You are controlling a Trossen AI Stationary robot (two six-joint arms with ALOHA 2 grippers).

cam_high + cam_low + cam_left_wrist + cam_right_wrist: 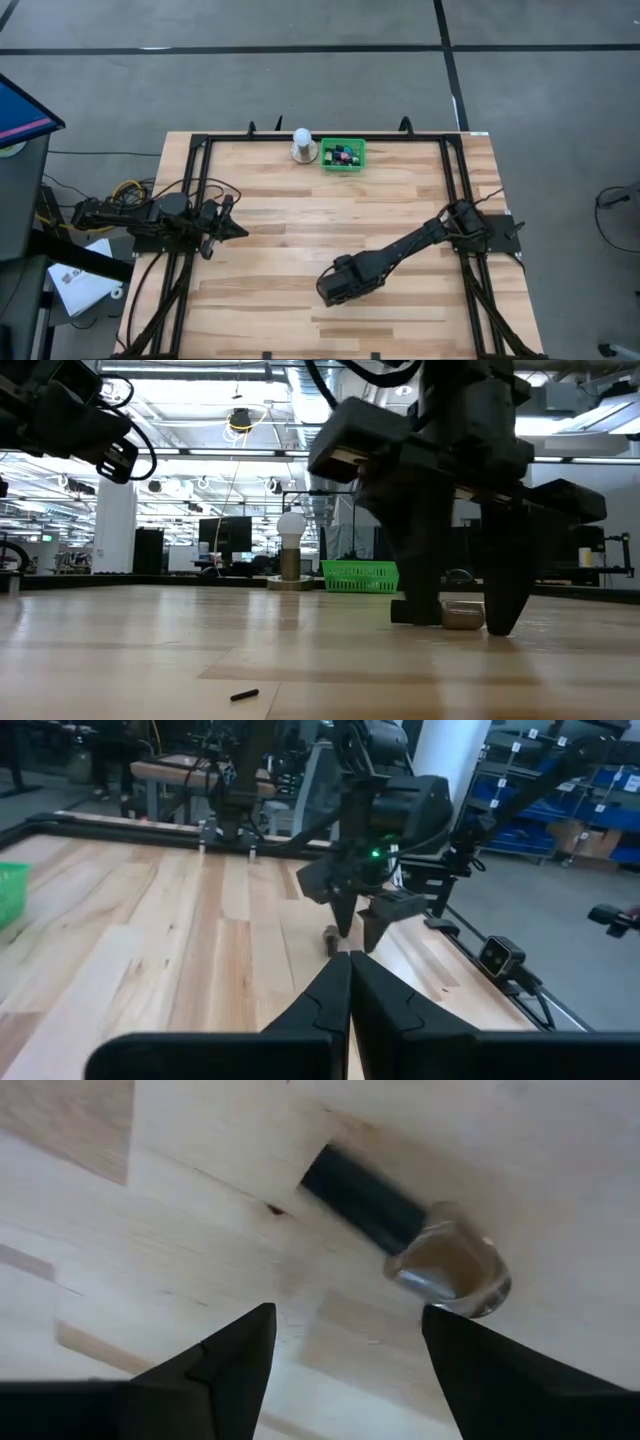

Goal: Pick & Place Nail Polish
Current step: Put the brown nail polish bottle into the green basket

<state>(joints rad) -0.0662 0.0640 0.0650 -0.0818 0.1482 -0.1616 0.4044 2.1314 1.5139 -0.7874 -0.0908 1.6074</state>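
One nail polish bottle [415,1238] lies on its side on the bench [300,230], between the spread fingers of the right gripper [350,1345]. Left gripper [349,982] pressed together, well apart.

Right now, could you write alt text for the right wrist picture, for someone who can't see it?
A small clear nail polish bottle with a dark cap lies on its side on the pale wooden table. The right pincer hovers open close above it, its two dark fingers spread and touching nothing.
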